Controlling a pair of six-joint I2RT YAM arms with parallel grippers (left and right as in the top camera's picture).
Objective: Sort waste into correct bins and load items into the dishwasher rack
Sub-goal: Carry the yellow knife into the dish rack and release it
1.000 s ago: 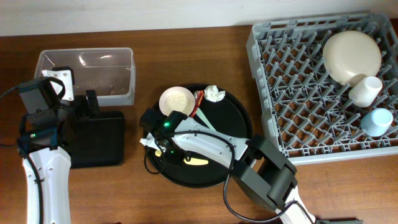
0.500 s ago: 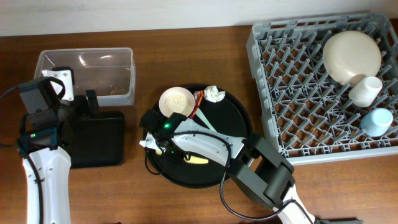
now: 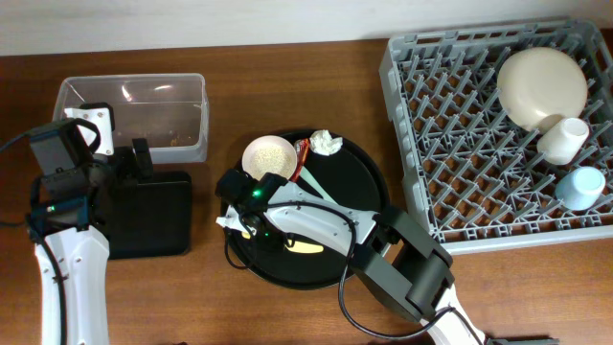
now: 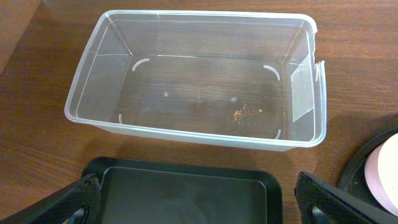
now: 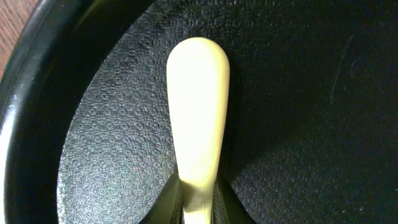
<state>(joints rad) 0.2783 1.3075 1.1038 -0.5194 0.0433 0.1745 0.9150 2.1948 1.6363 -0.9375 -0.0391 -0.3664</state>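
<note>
My right gripper (image 5: 198,202) is shut on the yellow spoon (image 5: 197,106) low over the round black tray (image 3: 364,182); the spoon also shows in the overhead view (image 3: 305,246). On that tray lie the pink-rimmed bowl (image 3: 267,153) holding whitish grains, the red wrapper (image 3: 303,151), the white paper wad (image 3: 326,143) and the mint-green spoon (image 3: 316,188). The grey rack (image 3: 450,125) holds the cream plate (image 3: 541,86), white cup (image 3: 563,139) and light-blue cup (image 3: 581,187). My left gripper (image 4: 199,199) is open over the shallow black tray (image 4: 180,193), beside the clear tub (image 4: 193,74).
The clear tub (image 3: 134,115) holds only a few crumbs. The bowl's edge (image 4: 380,180) shows at the right of the left wrist view. The right arm lies across the front of the round tray.
The bowl, wrapper and paper wad have shifted slightly on the round tray. The left arm has not moved.
</note>
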